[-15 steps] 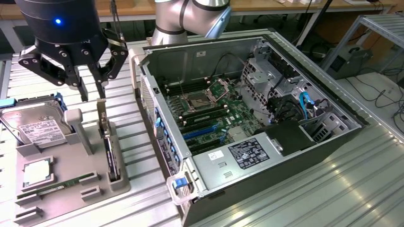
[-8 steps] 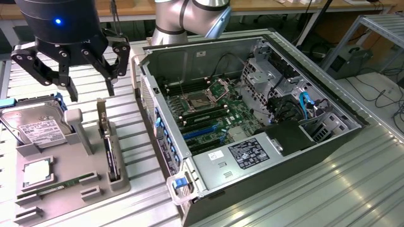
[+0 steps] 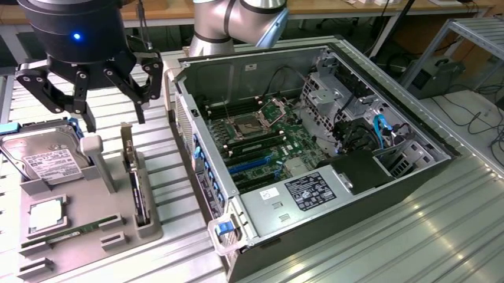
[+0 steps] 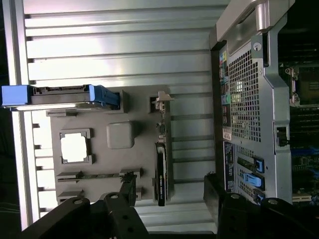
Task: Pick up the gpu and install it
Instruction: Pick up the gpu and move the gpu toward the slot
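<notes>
We observed the gripper [image 3: 110, 109], fingers spread and empty, above the gpu [image 3: 136, 177], seated on edge in its tray [image 3: 79, 236]: neither lifted nor installed.

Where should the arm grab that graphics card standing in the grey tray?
Probably the gpu by its top edge, from straight above, fingers pinching its flat faces: it stands on edge in the tray slot, leaving just the top free.

A robotics lab: slatted metal workbench [image 3: 441, 236], opened computer tower [image 3: 315, 147], grey parts fixture [image 3: 94, 224], trailing cables [image 3: 480, 115].
</notes>
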`<state>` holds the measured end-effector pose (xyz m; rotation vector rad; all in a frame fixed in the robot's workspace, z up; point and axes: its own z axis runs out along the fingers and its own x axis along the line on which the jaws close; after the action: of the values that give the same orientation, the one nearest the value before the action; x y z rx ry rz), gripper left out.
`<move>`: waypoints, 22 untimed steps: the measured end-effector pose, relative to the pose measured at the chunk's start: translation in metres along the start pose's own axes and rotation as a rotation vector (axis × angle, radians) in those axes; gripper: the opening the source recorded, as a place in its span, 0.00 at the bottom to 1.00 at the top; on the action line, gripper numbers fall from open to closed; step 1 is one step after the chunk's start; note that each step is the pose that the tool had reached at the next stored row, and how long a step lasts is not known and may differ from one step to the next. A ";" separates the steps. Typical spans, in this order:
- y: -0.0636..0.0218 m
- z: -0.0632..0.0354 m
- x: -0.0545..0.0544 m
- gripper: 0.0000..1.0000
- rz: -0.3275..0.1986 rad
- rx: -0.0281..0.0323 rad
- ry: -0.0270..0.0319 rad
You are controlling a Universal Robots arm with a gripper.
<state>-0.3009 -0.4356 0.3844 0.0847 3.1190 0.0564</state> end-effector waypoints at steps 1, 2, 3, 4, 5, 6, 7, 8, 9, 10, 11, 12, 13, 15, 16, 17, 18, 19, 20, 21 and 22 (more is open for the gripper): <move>0.0000 0.0008 0.000 0.66 0.000 0.0004 0.0002; 0.0000 0.0015 0.000 0.66 0.000 0.0006 0.0002; 0.0000 0.0019 0.000 0.66 0.000 0.0013 0.0001; -0.0001 0.0024 0.000 0.66 0.000 0.0024 0.0002; -0.0001 0.0033 0.000 0.66 0.000 0.0031 0.0000; -0.0001 0.0041 0.000 0.66 0.000 0.0050 0.0000; -0.0002 0.0053 0.000 0.66 0.000 0.0084 -0.0002; -0.0003 0.0066 0.000 0.66 0.000 0.0107 -0.0004; -0.0003 0.0080 0.000 0.66 0.000 0.0127 -0.0005; -0.0004 0.0098 0.000 0.66 0.000 0.0141 -0.0007; -0.0004 0.0111 0.000 0.66 0.000 0.0149 -0.0006; -0.0004 0.0126 0.000 0.66 0.000 0.0152 -0.0006; -0.0005 0.0139 0.000 0.66 0.000 0.0153 -0.0006; -0.0006 0.0169 0.000 0.66 0.000 0.0153 -0.0006; -0.0008 0.0209 0.000 0.66 0.000 0.0153 -0.0006; -0.0008 0.0233 0.000 0.66 0.000 0.0153 -0.0006; -0.0009 0.0259 0.001 0.66 0.000 0.0153 -0.0004; -0.0009 0.0266 0.001 0.66 0.000 0.0155 -0.0002; -0.0010 0.0274 0.001 0.66 0.000 0.0154 0.0000; -0.0010 0.0284 0.001 0.66 0.000 0.0154 0.0001; -0.0011 0.0296 0.001 0.66 0.000 0.0154 0.0001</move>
<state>-0.3009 -0.4356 0.3549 0.0846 3.1199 0.0324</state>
